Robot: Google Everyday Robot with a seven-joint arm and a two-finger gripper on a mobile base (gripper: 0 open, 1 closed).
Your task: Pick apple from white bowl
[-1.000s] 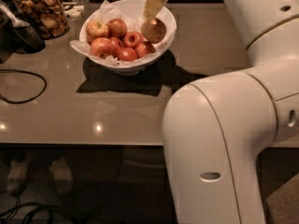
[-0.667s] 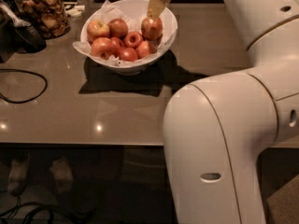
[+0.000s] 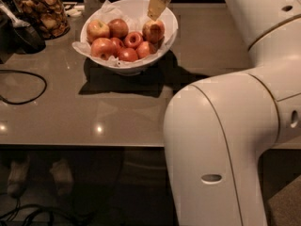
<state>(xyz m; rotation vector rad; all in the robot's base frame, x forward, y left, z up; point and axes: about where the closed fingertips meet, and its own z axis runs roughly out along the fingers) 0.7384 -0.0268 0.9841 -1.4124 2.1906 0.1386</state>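
The white bowl [image 3: 165, 14], lined with crumpled white paper, stands on the grey-brown table at the back centre and holds several apples. The yellow-green apple with a red-orange blush [image 3: 154, 31] lies at the bowl's right side. My gripper [image 3: 156, 6] reaches down from the top edge of the camera view. Its tan tip is just above that apple's upper left, at the bowl's far rim. The apple rests in the bowl among redder apples [image 3: 104, 47].
A glass jar of brown snacks [image 3: 43, 13] stands at the back left, with a dark object [image 3: 21, 36] beside it. A black cable [image 3: 23, 86] loops on the table's left. My white arm [image 3: 225, 140] fills the right foreground. The table's front edge runs across the middle.
The gripper's tip has stayed just above the top of the right-hand apple. The apple stays in the bowl.
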